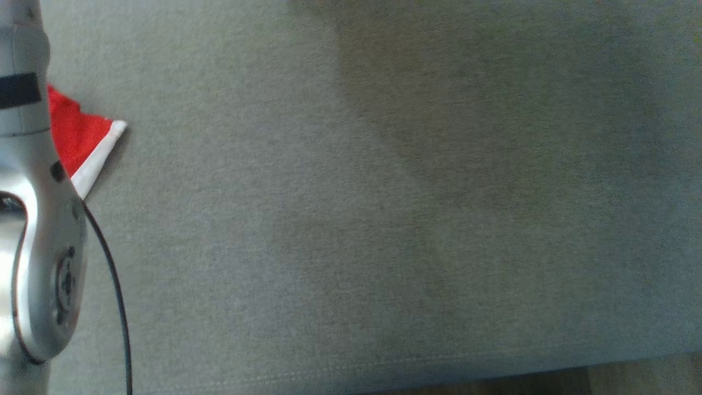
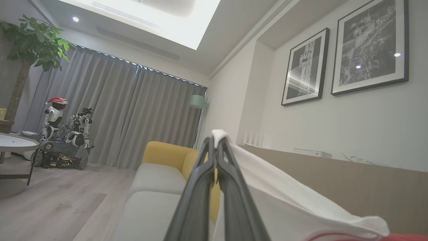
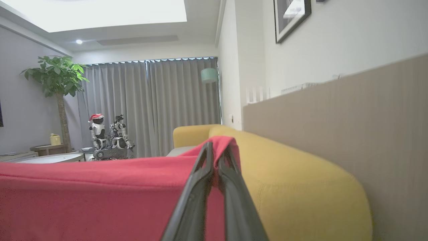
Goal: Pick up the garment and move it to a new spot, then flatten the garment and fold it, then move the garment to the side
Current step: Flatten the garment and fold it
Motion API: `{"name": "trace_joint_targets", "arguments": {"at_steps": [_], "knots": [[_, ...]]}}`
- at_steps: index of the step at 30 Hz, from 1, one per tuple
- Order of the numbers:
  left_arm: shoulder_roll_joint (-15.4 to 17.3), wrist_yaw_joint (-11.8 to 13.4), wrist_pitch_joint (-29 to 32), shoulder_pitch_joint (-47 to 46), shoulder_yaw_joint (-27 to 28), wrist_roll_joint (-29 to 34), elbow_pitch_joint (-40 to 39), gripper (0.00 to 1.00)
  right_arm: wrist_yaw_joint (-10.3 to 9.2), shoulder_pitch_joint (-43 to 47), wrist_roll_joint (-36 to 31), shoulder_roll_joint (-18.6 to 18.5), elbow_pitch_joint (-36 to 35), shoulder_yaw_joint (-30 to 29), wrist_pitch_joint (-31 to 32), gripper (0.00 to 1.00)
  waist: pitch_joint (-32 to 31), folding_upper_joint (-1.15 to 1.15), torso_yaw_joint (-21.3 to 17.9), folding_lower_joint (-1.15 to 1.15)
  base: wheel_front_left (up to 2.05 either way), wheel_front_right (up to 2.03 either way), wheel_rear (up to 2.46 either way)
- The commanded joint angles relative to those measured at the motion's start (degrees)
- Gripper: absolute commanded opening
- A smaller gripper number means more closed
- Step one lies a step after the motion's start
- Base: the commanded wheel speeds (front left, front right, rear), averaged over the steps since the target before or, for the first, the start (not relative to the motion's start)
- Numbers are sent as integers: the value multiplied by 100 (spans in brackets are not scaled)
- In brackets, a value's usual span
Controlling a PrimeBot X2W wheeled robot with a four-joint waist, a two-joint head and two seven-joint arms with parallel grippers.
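The left gripper [image 2: 215, 144] is clenched on the white edge of the garment [image 2: 284, 201]. The right gripper [image 3: 215, 149] grasps its red cloth. In the head view a garment corner shows at the left edge, over the grey cushion [image 1: 384, 219].

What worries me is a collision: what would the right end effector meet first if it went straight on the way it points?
Probably the yellow upholstered sofa back, just past the right end effector, shut on the red fabric garment; depth is unclear.

Corner of garment [image 1: 82, 140] beside left forearm [image 1: 33, 230], above sofa seat [image 1: 384, 219], curtain [image 3: 160, 100] far behind
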Motion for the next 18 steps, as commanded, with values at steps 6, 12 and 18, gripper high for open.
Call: {"name": "trace_joint_targets", "arguments": {"at_steps": [6, 12, 18], "knots": [[242, -262, -260, -265, -55, 160, 437, 0, -5, -153, 451, 62, 914, 221, -614, 0, 415, 0, 349, -2, 0, 0, 0], [229, -436, -311, 698, -182, 271, 641, 0, -5, 615, 980, 50, 1568, 991, -795, 0, 388, 0, 482, -2, 0, 0, 0], [281, -555, -314, 2196, -289, 411, 440, 0, -5, 1562, 1537, -161, 1940, 1819, -529, 0, -16, 0, 580, -2, 0, 0, 0]]}}
